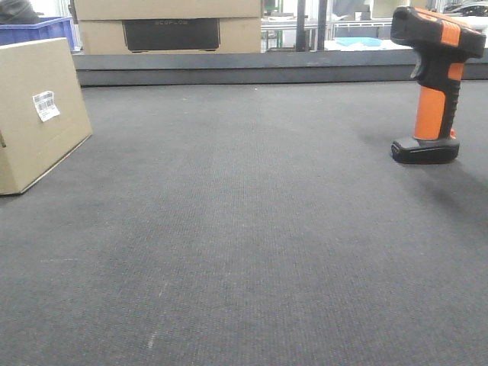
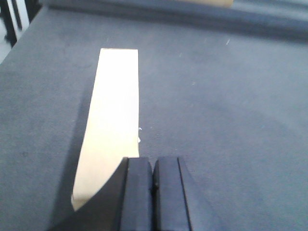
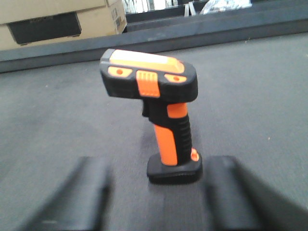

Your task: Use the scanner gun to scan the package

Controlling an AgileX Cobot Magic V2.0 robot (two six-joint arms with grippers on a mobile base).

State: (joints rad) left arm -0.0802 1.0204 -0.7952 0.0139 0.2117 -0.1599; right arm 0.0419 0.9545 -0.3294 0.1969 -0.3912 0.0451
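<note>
The tan package (image 1: pixel 34 114) stands at the far left of the grey mat, its white barcode label (image 1: pixel 46 105) facing the middle. From above, the left wrist view shows its narrow top (image 2: pixel 113 120). My left gripper (image 2: pixel 153 166) hovers just beside the package's near end, jaws pressed together with nothing in them. The scanner gun (image 1: pixel 435 84) stands upright on its black base at the right, orange handle below the black head. In the right wrist view the scanner gun (image 3: pixel 163 115) sits ahead of my right gripper (image 3: pixel 156 192), whose fingers are spread wide apart, short of the base.
Larger cardboard boxes with a dark panel (image 1: pixel 169 27) sit behind the raised back edge of the mat (image 1: pixel 229 69). A blue crate (image 1: pixel 38 30) is at the back left. Open grey mat lies between package and scanner.
</note>
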